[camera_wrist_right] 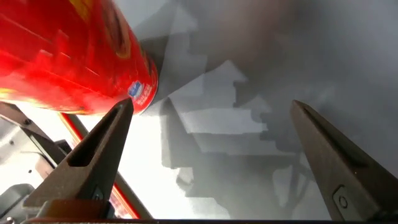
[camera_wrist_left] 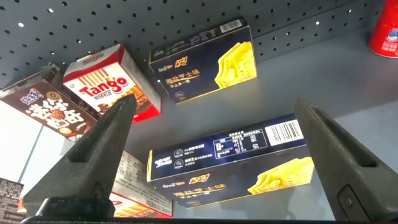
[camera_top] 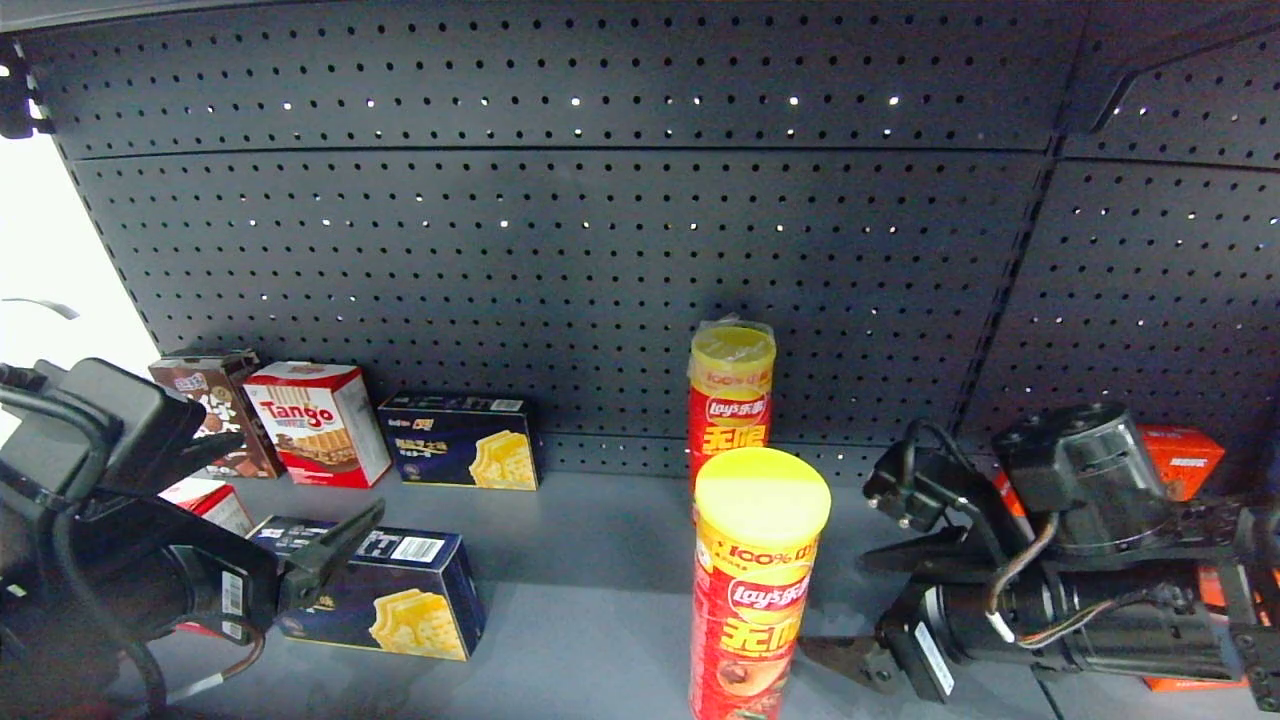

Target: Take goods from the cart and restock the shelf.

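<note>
Currently the front can (camera_top: 760,580) stands upright on the shelf (camera_top: 600,540), forward of the rear can (camera_top: 732,400), which stands upright by the back panel. The right gripper (camera_wrist_right: 211,102) sits just beside the front can, jaws spread wide, grasping nothing. The left gripper (camera_wrist_left: 213,102), likewise spread and empty, hangs over the front blue box (camera_top: 400,595), which stands on its long edge. Along the back stand the rear blue box (camera_top: 462,440), wafer box (camera_top: 318,422) and brown box (camera_top: 215,405).
</note>
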